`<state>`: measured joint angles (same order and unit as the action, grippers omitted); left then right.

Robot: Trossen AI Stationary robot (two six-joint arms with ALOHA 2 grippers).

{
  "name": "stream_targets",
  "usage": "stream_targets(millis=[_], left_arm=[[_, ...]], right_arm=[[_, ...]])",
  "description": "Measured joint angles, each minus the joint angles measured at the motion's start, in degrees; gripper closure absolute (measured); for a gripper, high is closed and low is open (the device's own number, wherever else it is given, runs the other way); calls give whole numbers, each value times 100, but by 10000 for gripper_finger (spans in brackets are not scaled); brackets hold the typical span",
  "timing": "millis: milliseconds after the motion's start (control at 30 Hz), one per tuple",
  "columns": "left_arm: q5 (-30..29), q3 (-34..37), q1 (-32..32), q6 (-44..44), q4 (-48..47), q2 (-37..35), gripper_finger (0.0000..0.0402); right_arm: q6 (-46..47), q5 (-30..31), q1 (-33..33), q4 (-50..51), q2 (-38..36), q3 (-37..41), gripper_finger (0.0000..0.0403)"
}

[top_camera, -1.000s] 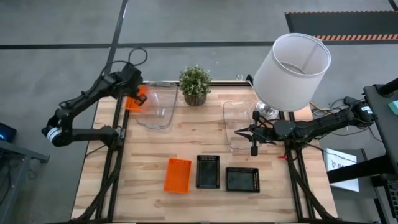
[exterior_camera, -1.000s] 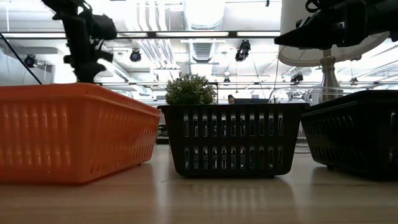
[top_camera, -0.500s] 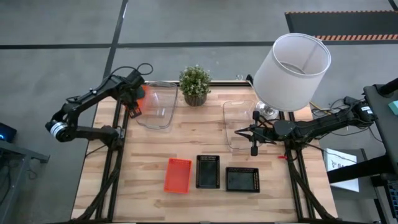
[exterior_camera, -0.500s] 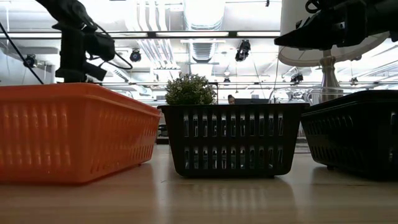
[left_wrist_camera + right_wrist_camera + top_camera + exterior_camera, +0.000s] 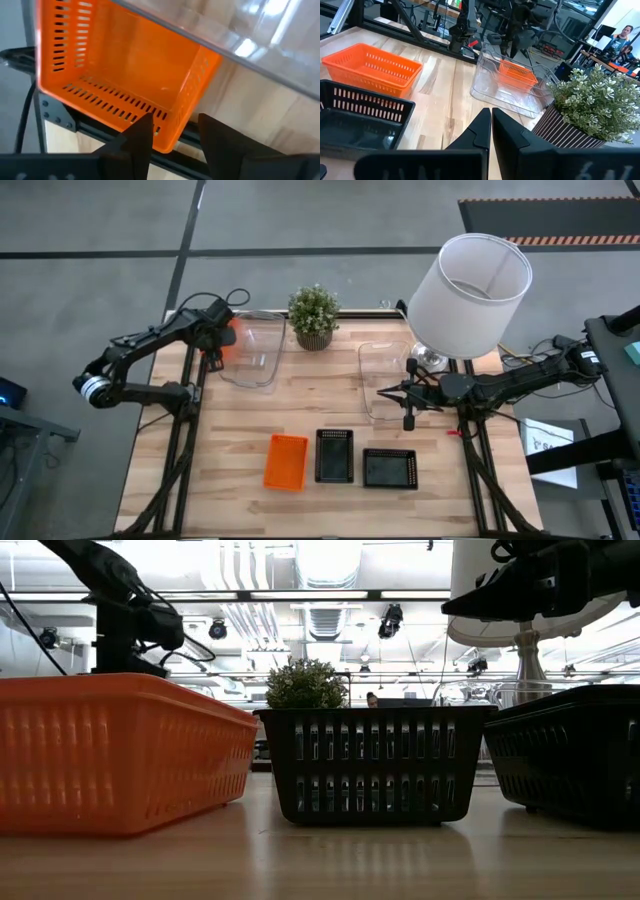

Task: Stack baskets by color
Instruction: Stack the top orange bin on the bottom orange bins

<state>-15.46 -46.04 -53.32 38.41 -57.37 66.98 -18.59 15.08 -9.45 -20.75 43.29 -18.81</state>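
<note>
**Baskets: one orange tray at the far corner, not yet gripped**

Baskets lie in two groups. A second orange basket [image 5: 125,75] sits right in front of the left pincer [image 5: 172,132], at the surface's far left corner beside the left clear basket [image 5: 252,348]; in the left wrist view its wall shows in the gap between the parted fingers, which do not visibly press on it. From the right wrist view this orange basket appears to lean against or sit partly inside that clear tray; which of the two I cannot tell. The first orange basket [image 5: 286,461] rests well away from this pincer at the near edge, with two black baskets [image 5: 334,455] and [image 5: 390,468] in a row just beside it.

The right pincer [image 5: 407,397] hangs closed and empty at the rim of the right clear basket [image 5: 378,380], under the lamp [image 5: 468,293].

The step in hand looks like the handling of the corner orange tray, with the left fingers apart and no grip on it. Stacking by color would next call for a firm hold on one wall of this tray, a lift clear of the clear basket's rim, and a carry across to the near orange one.

The corner tray sits hard by the surface edge and the frame rail beyond the left pincer, so a nudge outward could tip it off. The plant [image 5: 313,315] stands just past the clear tray. The middle of the surface, between the two pincers and the near row, offers open room for the carry.
</note>
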Motion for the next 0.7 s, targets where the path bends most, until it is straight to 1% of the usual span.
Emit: stream_targets(millis=[200, 300, 633, 700], left_arm=[[94, 153, -2, 563, -41, -15, 270], [7, 123, -4, 562, -19, -15, 270], [53, -120, 11, 551, -4, -224, 270], [-114, -137, 13, 553, -100, -336, 270]], right_arm=[[20, 1, 0, 82, 0, 0, 394], [17, 1, 0, 81, 0, 0, 394], [17, 7, 0, 83, 0, 0, 394], [17, 16, 0, 83, 0, 0, 394]])
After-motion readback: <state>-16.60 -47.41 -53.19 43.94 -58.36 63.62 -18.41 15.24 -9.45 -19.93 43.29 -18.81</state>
